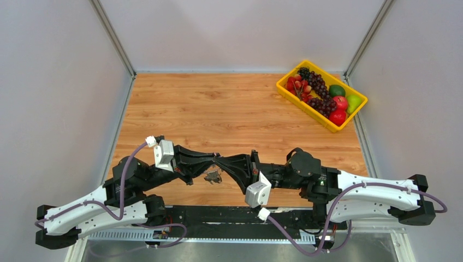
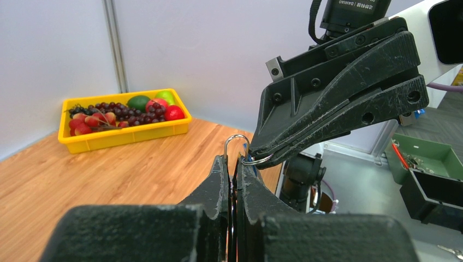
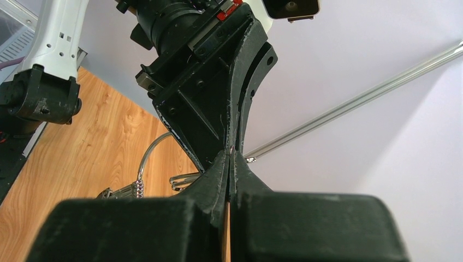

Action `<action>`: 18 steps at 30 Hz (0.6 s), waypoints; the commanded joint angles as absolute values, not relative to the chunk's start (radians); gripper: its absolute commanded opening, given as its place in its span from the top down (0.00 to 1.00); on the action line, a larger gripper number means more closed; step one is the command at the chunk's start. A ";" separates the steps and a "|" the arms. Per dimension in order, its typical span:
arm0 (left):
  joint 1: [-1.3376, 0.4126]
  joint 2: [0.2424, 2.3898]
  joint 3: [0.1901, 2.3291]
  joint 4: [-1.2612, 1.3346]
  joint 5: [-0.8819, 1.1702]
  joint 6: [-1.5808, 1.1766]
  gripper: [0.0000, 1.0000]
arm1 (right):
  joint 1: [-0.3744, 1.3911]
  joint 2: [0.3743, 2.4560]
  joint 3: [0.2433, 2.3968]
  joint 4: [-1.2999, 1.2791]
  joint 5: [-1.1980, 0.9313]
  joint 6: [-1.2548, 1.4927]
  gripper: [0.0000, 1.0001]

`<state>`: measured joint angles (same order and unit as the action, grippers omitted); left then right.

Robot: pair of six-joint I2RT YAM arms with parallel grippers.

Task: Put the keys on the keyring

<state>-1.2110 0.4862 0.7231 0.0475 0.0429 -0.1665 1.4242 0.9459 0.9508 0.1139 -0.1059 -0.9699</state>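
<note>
Small silvery metal keys [image 1: 213, 177] hang lower centre, just under left end effector [image 1: 214, 159] and right end effector [image 1: 224, 161], tip to tip above wooden bench [image 1: 218, 109]; both equally near.

Left wrist: thin silver wire keyring [image 2: 236, 136] at centre, upright, base clamped in near-closed left tips; right tips pinch edge from upper right.

Right wrist: right tips closed; keys dangle lower left.

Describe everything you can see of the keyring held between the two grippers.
The keyring is a thin, shiny silver wire loop, metal by its look. It hangs in the air above the wooden table, near the front edge. One arch stands up from between the shut fingertips of the left gripper; the right gripper pinches it from the opposite side. Small keys dangle under it; their number cannot be told.
</note>
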 commanded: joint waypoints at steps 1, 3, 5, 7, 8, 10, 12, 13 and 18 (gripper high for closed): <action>-1.215 0.478 0.752 0.110 0.068 -0.160 1.00 | 1.424 0.957 0.980 0.138 -0.096 -0.978 1.00; -1.215 0.478 0.752 0.110 0.078 -0.159 1.00 | 1.424 0.960 0.976 0.141 -0.077 -0.999 1.00; -1.215 0.476 0.751 0.110 0.090 -0.158 1.00 | 1.424 0.960 0.969 0.147 -0.057 -1.017 1.00; -1.215 0.478 0.750 0.106 0.104 -0.157 1.00 | 1.424 0.958 0.969 0.158 -0.046 -1.029 1.00; -1.215 0.480 0.750 0.104 0.110 -0.155 1.00 | 1.424 0.956 0.970 0.162 -0.041 -1.034 1.00; -1.215 0.486 0.749 0.098 0.120 -0.151 1.00 | 1.424 0.953 0.971 0.174 -0.030 -1.046 1.00; -1.215 0.490 0.748 0.097 0.137 -0.149 1.00 | 1.424 0.949 0.975 0.175 -0.024 -1.056 1.00; -1.214 0.489 0.747 0.097 0.141 -0.148 1.00 | 1.424 0.946 0.977 0.176 -0.025 -1.058 1.00; -1.215 0.495 0.741 0.101 0.151 -0.141 1.00 | 1.424 0.938 0.985 0.176 -0.038 -1.053 1.00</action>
<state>-1.2079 0.4858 0.7231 0.0509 0.0547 -0.1516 1.4284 0.9489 0.9508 0.1249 -0.0872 -1.0321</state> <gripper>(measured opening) 0.040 0.003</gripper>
